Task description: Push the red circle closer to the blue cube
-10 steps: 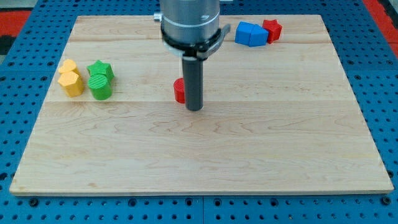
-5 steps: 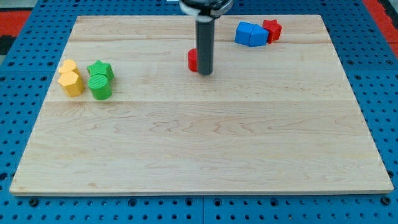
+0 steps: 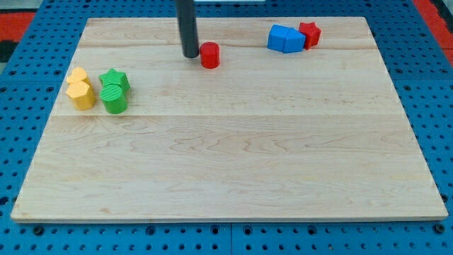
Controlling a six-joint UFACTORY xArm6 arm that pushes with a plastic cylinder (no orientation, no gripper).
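The lower half of the wooden board carries nothing. Moving up, at the left edge of the frame sits a tight cluster: two yellow blocks, one behind the other, just beside a green cylinder with a green star behind it. None of these matter to the job.

Further up, in the upper middle of the frame, the red circle stands alone on the board. The arm's tip rests just to its left, very close, though whether it actually touches cannot be made out. The arm has no pincer at all, only the dark rod, so there is nothing to read as apart or together.

At the far upper right lie the blue cube, a second blue block touching it, and a red star behind that. The red circle is well apart from this group, to its left and slightly lower.

The step in hand appears to be the push itself: the tip is placed on the side away from the target. The next move probably calls for a steady slide rightward and slightly upward, kept centred on the circle so it does not roll off sideways.
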